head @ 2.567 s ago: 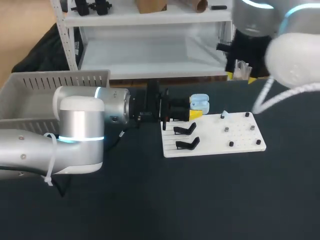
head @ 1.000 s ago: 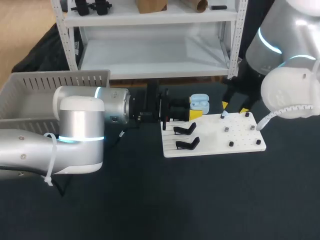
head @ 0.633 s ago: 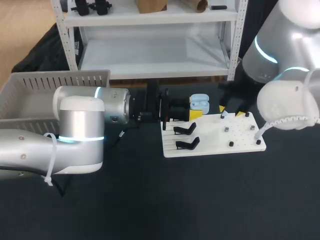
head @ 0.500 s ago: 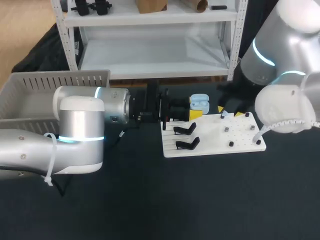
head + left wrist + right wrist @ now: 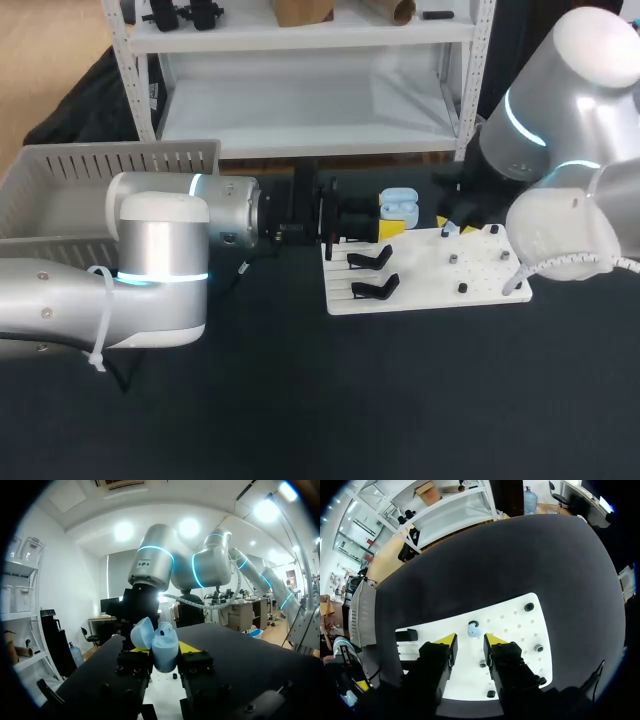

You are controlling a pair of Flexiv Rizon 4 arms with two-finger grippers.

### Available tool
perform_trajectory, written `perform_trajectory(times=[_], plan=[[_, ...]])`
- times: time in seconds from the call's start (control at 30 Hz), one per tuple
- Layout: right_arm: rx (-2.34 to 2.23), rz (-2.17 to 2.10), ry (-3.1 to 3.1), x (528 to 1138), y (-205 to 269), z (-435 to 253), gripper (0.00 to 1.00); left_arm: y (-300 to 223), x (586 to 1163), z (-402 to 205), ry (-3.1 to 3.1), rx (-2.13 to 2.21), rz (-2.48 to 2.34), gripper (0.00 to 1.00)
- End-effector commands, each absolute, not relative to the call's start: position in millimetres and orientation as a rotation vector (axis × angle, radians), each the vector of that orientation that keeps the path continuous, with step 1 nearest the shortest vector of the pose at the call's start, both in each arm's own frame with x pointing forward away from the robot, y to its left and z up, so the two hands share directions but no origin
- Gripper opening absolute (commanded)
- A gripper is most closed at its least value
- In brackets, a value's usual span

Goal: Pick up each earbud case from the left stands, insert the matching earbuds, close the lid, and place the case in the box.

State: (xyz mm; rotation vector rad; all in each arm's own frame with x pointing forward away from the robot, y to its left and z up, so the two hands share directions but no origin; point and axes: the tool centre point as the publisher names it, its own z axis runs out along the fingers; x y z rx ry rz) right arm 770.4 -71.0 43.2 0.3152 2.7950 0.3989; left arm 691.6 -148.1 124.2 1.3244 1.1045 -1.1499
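Case (image 5: pixel 399 207), light blue (lid up): clamped between left gripper (image 5: pixel 165 655) fingers, above board (image 5: pixel 480 285) far-left edge. Earbud (image 5: pixel 473 629): on board, just ahead of right gripper (image 5: pixel 470 641), whose fingers are parted.

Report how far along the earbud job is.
Done: the blue case is lifted, lid open. In hand: the left gripper is shut on it, while the open right gripper hovers over a blue earbud on the white board. Left: insert the earbud, close the lid, put the case in the box.
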Motion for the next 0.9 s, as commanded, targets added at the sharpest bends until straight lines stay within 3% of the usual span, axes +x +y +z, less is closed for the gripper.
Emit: perform_trajectory(times=[0.03,0.9], plan=[[0.325,0.395,2.788,770,-72,41,0.35,-148,692,123,1.101,1.323,-1.150,0.00],[0.395,0.415,2.809,781,-75,33,0.32,-148,692,123,1.101,1.323,-1.150,0.00]])
